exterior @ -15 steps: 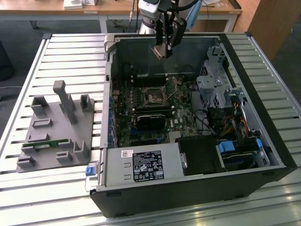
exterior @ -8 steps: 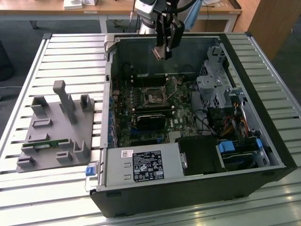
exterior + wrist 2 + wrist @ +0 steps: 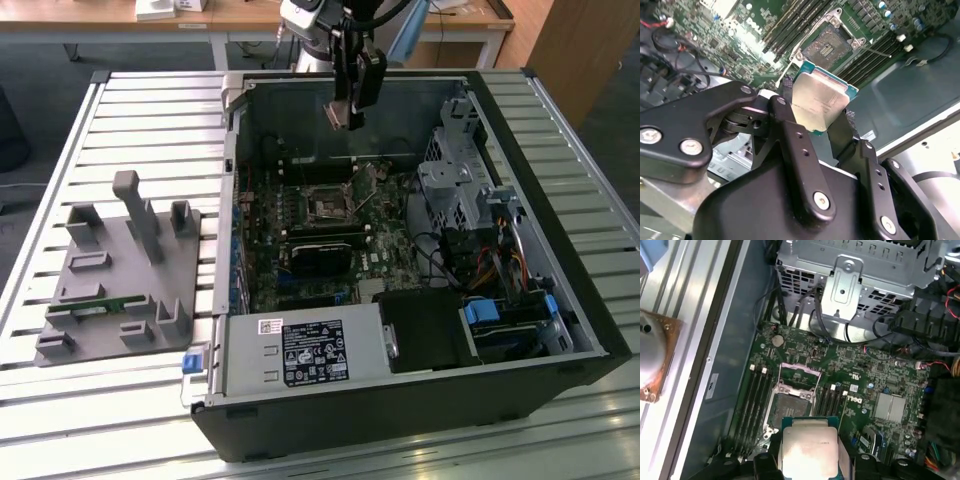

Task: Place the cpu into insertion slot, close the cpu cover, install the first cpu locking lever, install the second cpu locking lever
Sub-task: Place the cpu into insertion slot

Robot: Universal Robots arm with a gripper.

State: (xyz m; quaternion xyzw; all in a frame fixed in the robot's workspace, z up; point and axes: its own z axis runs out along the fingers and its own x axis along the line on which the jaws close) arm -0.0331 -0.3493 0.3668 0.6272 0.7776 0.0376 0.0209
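The cpu (image 3: 820, 102) is gripped between the closed fingers of the gripper (image 3: 817, 119) and is held in the air above the open computer case (image 3: 590, 300). In the exterior view the gripper (image 3: 350, 112) is seen at about 12 o'clock from the insertion slot (image 3: 328, 203), well apart from it.

So nothing is judged finished. The insertion slot (image 3: 790, 407) is seen bare, with its dark centre exposed. The cpu cover (image 3: 799, 374) is swung back off it, at roughly 1 o'clock of the socket in the exterior view. Seating the chip, closing the cover and both latching steps are all left.

In both wrist views the dull silver top is turned toward the cameras, with the green edge showing at the rim. The chip is near square, so no long axis is told. How level it is held cannot be judged.
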